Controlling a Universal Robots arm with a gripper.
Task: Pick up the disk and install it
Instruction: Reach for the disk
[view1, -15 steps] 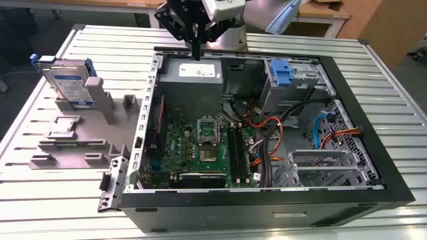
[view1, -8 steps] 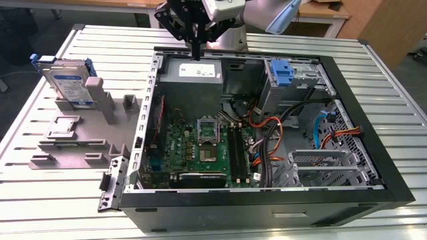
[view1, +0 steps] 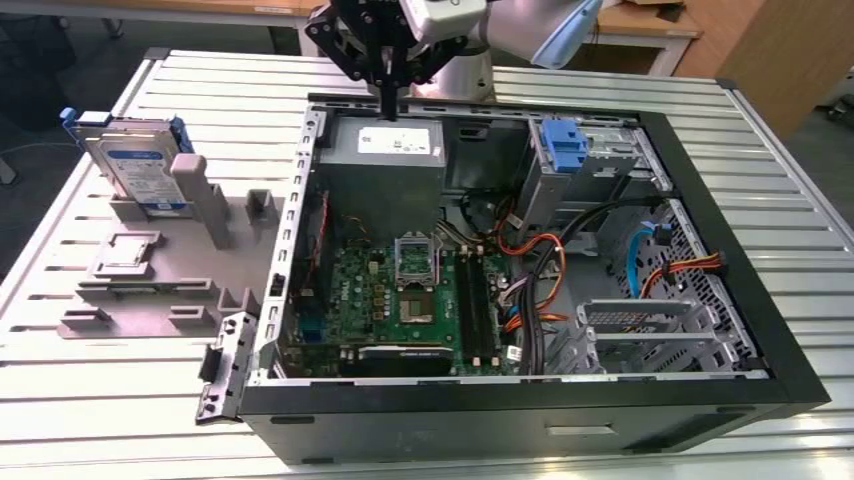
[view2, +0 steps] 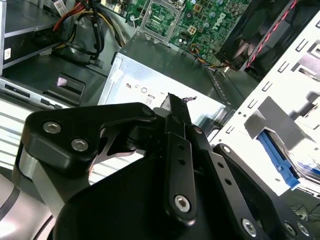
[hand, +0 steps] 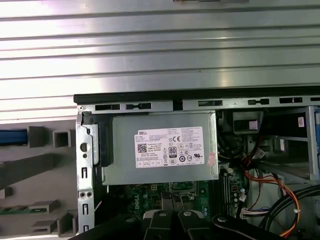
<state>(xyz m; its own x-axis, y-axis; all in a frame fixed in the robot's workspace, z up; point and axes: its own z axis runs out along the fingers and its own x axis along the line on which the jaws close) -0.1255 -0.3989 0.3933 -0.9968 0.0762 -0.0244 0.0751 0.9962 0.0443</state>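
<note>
Blue-framed disk (view1: 140, 168) stands well apart from the closed, empty end effector (view1: 388, 110).

A black linkage gripper (view2: 172, 102) is fastened with silver screws (view2: 182, 201); the arm (view1: 534, 25) is finished silver and pale blue.

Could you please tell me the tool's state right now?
Tool: closed, holding nothing; the silver-grey rectangular disk in its blue carrier sits apart on the grey plastic rack.

Saw gripper (view1: 388, 112), fingers (view1: 388, 95) together, above power supply (view1: 383, 147) in open computer case (view1: 750, 300); disk (view1: 140, 165) propped on edge in grey fixture (view1: 147, 292), exterior view's left.
</note>
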